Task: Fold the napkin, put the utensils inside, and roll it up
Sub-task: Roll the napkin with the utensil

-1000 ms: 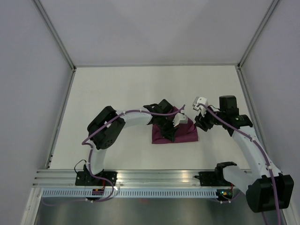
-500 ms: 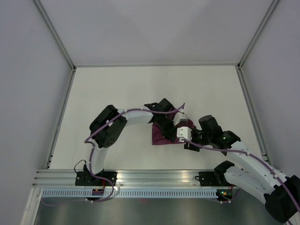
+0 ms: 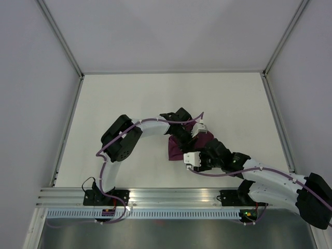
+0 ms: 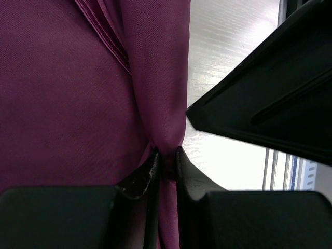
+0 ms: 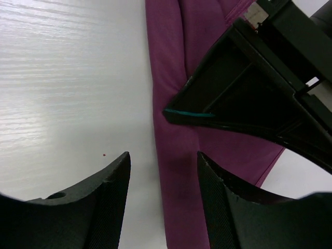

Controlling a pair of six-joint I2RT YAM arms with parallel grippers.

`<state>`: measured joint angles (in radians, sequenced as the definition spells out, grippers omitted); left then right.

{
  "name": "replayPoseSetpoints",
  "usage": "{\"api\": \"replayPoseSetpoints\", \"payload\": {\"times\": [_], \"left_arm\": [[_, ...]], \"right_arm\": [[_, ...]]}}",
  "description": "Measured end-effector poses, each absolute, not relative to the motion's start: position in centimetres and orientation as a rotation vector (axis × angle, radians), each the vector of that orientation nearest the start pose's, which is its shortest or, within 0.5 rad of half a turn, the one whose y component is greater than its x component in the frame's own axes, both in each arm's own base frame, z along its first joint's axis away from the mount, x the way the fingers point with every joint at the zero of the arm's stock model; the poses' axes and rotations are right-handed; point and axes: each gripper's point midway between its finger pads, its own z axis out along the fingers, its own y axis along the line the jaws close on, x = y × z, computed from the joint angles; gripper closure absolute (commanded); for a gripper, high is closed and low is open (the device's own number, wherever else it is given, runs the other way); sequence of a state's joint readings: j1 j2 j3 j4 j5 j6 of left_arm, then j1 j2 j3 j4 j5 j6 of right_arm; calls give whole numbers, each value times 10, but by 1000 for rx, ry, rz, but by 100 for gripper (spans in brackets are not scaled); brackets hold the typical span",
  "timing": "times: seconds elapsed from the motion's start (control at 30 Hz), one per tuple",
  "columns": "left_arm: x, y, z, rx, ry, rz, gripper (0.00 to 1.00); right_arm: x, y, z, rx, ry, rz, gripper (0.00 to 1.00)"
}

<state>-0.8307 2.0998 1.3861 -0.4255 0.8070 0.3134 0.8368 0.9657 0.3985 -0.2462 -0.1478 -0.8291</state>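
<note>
Both jaws crowded at napkin edges

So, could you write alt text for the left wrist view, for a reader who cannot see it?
The left hand pinches a fold of the purple napkin between its two black fingers, seen from very close. The napkin fills the left of the picture; on the right lies the white table, partly hidden by a large black robot part.

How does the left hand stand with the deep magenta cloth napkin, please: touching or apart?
Touching. The left wrist view shows the left hand shut on a pinched fold of the deep magenta cloth napkin.
</note>
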Motion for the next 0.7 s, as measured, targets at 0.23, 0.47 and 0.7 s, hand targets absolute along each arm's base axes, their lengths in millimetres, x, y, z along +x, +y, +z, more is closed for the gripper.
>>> {"api": "replayPoseSetpoints", "payload": {"times": [0.23,0.47,0.7], "left_arm": [[202,-395,24,1647,2112,-1261,98],[202,-395,24,1638,2126,-1273,98],[203,-394,24,1624,2141,-1299,97]], "right_arm": [[193,199,43,-1789,1535,102,40],[193,200,35,-1804,1538,80,42],[198,199,31,-1805,1536,44,62]]}}
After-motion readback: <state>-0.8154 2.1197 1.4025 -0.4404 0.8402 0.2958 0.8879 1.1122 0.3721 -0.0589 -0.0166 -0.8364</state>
